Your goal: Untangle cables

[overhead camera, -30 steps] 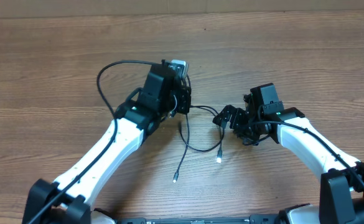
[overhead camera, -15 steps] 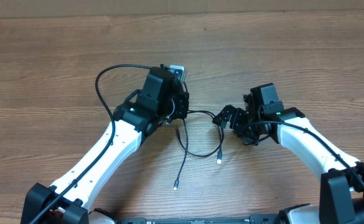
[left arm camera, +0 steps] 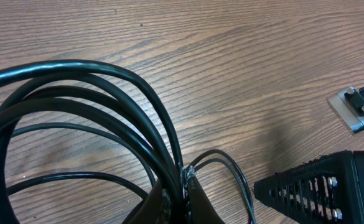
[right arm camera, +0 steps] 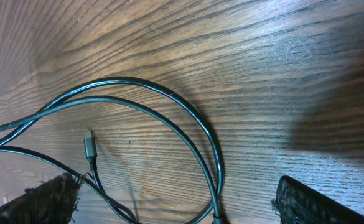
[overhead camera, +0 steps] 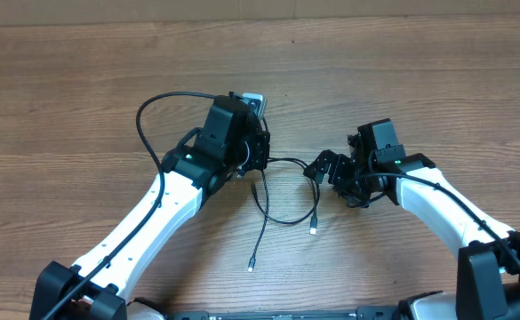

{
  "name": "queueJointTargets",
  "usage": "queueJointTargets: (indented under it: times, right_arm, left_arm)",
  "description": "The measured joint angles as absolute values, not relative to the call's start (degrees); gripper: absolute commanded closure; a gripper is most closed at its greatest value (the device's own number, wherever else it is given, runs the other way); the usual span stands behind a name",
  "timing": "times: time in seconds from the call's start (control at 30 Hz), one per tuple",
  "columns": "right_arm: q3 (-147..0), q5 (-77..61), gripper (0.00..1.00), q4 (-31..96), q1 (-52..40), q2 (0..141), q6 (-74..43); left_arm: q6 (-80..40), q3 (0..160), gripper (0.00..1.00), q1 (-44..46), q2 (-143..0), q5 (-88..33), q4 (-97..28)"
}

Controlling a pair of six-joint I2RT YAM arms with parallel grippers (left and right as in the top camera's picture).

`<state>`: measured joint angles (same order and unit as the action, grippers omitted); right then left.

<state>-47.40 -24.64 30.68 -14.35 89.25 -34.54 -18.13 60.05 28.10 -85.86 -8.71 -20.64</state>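
Cables (left arm camera: 167,158), nudged slightly, sit clamped in left tool (overhead camera: 264,153), looping under wide-spread right tool (overhead camera: 320,167).

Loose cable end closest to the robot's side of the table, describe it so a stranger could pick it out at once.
On the wooden table, thin black cables trail from the shut left gripper toward the open right gripper. One strand runs down toward the robot's edge and ends in a small pale plug. The other plug stops short, nearer the right gripper.
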Motion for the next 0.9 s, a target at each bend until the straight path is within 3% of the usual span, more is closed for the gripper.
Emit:
queueJointTargets:
  times: [0.3,0.9]
  right_arm:
    - [-47.40,-24.67,0.00,30.65,-14.35,89.25,-34.54]
    - [-47.40,-17.32,0.00,30.65,-14.35,89.25,-34.46]
  left_arm:
    - [-19.11,60.05,0.96,28.10,-85.86,-8.73,-22.00]
    - [-38.28,60.05,0.96,28.10,-85.86,-8.71,-27.46]
